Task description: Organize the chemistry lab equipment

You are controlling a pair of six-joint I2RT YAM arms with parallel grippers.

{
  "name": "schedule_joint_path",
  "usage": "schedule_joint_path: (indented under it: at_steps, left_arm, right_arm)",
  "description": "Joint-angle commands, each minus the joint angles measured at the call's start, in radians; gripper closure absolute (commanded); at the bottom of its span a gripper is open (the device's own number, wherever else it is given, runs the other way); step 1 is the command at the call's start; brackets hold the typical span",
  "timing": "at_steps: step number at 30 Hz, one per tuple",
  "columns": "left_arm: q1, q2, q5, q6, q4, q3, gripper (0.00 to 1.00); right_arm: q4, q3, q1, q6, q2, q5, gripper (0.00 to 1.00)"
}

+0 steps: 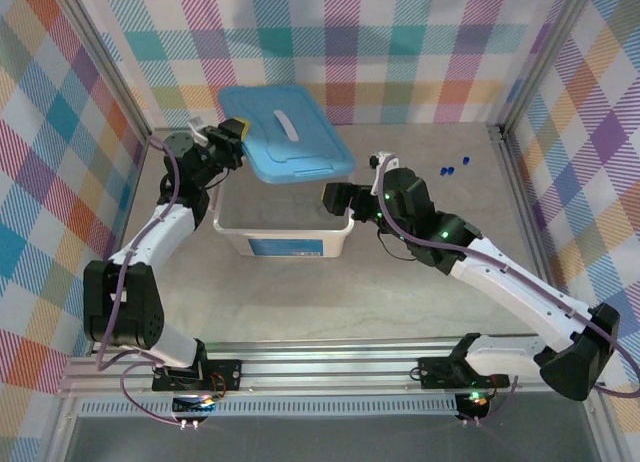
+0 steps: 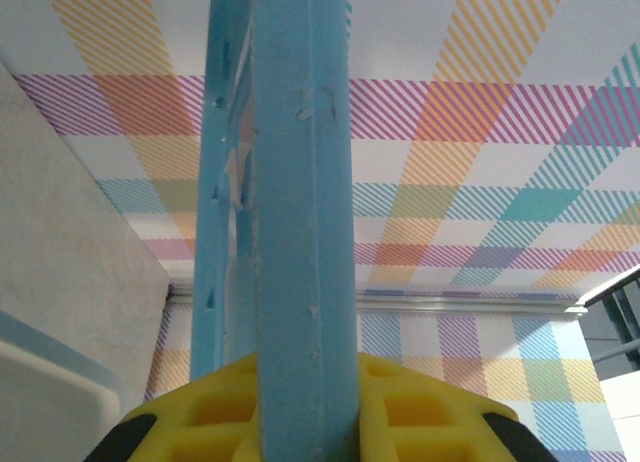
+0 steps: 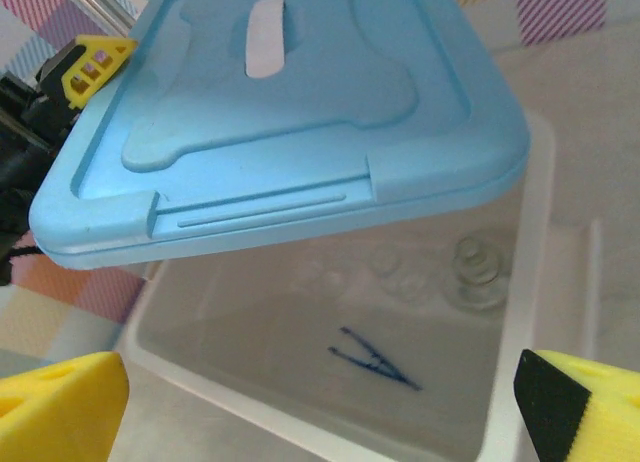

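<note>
Dark-blue tweezers (image 3: 375,359) lie on the floor of the white tub (image 3: 300,437). Small clear glass beakers (image 3: 475,272) stand near the tub's far right corner. My right gripper (image 3: 315,387) is open over the tub's right rim, with nothing between its yellow fingers (image 3: 60,407). From above, this right gripper (image 1: 335,197) sits at the right end of the tub (image 1: 283,244). My left gripper (image 2: 305,382) is shut on the edge of the blue lid (image 2: 300,182). It holds the lid (image 1: 285,132) tilted above the tub's back edge. Three small blue caps (image 1: 445,169) lie on the table at the back right.
Checked walls and metal frame posts close in the table on the left, back and right. The raised lid (image 3: 280,112) overhangs the rear half of the tub. Bare table lies in front of the tub, between the two arms.
</note>
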Motion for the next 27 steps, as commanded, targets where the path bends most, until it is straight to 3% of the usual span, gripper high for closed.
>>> schedule_joint_path:
  at_steps: [1, 16, 27]
  left_arm:
    - [0.013, -0.062, -0.035, 0.021, 0.122, -0.020, 1.00]
    - [0.001, -0.169, -0.155, 0.110, 0.180, -0.168, 1.00]
    - [-0.003, -0.208, -0.179, 0.159, 0.158, -0.195, 1.00]
  right_arm:
    - [0.149, -0.023, -0.042, 0.172, 0.005, -0.203, 0.01]
    - [0.538, -0.088, -0.155, 0.518, 0.194, -0.475, 0.01]
    - [0.688, -0.020, -0.169, 0.660, 0.357, -0.543, 0.01]
